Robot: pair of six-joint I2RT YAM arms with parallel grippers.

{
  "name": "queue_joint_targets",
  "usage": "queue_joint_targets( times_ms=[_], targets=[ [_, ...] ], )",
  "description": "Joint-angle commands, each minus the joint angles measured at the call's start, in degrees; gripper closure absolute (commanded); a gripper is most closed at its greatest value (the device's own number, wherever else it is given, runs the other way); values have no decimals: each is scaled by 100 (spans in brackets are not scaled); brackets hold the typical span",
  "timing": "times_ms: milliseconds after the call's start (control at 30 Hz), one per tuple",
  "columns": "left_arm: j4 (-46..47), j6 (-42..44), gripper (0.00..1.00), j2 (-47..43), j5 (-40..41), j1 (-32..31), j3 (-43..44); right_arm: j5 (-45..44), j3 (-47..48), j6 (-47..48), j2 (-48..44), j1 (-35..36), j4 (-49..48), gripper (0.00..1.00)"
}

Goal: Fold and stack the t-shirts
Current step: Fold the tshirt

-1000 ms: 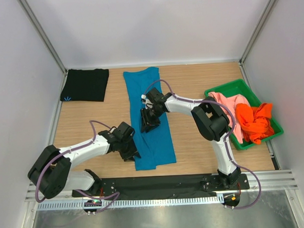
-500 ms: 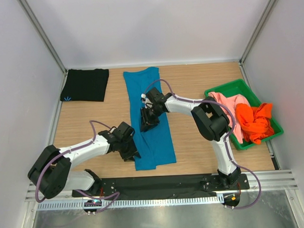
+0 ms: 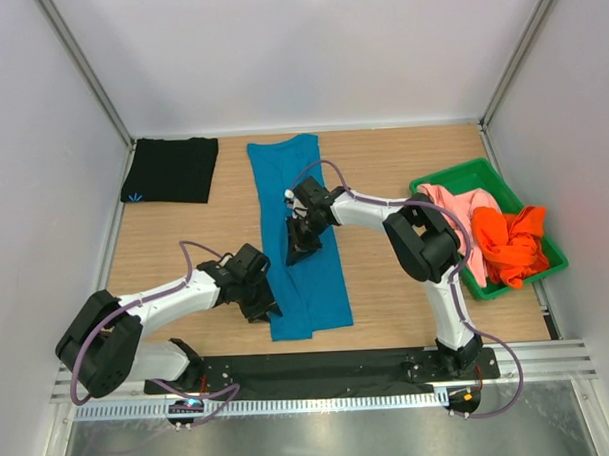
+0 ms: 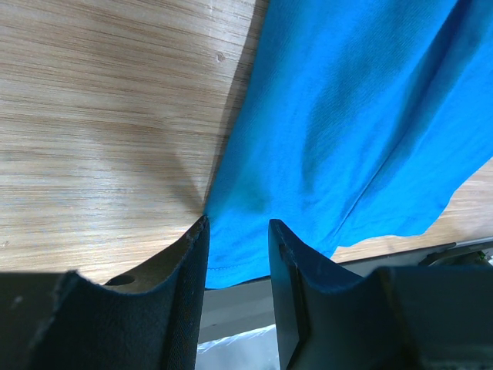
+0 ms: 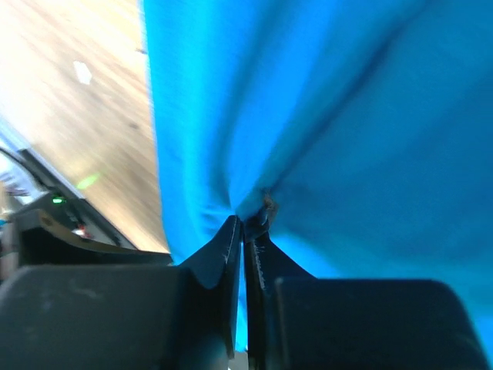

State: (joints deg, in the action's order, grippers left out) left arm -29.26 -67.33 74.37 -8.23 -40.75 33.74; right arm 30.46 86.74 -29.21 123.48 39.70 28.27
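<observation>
The teal-blue t-shirt [image 3: 298,188] lies as a long strip down the middle of the table [image 3: 402,165]. My right gripper [image 3: 297,253] [image 5: 245,222] presses on the strip's left half, shut on a pinched-up ridge of the blue cloth [image 5: 347,116]. My left gripper [image 3: 269,311] [image 4: 237,222] stands at the strip's left edge near its front end, jaws apart, with the flat cloth [image 4: 347,100] showing between the fingers. A folded black t-shirt [image 3: 169,171] with a small light-blue mark rests at the back left. The orange t-shirt [image 3: 510,243] and the pink t-shirt [image 3: 459,205] lie crumpled in the tray.
A green plastic tray [image 3: 453,173] stands at the right edge of the table. White walls with metal posts close in the back and both sides. A black base rail [image 3: 319,366] runs along the front edge.
My right gripper's jaws have closed on a pinch of the teal cloth. Both arms have stayed almost where they were, and the left gripper is unchanged.
</observation>
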Motion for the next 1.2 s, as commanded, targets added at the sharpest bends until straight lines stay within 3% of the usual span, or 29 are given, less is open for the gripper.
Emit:
queue_joint_targets(
  times_ms=[0, 433, 700, 833, 933, 1167],
  targets=[
    [-1, -70, 62, -89, -30, -20, 98, -460, 386, 328, -395, -59, 792, 91],
    [-1, -26, 62, -89, -73, -20, 107, -944, -122, 697, -554, -85, 732, 90],
    [-212, 238, 57, -457, -39, -20, 335, -1410, 229, 1040, -491, -305, 1119, 74],
    [-615, 352, 50, -835, 111, -20, 458, -1736, 440, 1312, -773, -314, 1443, 61],
    [-608, 352, 46, -1003, 50, -20, 353, -1728, 484, 1330, -974, -323, 1804, 59],
    [-55, 203, 44, -994, -477, -20, -261, -1253, -955, 1084, -2072, -332, 1849, 45]
  ],
)
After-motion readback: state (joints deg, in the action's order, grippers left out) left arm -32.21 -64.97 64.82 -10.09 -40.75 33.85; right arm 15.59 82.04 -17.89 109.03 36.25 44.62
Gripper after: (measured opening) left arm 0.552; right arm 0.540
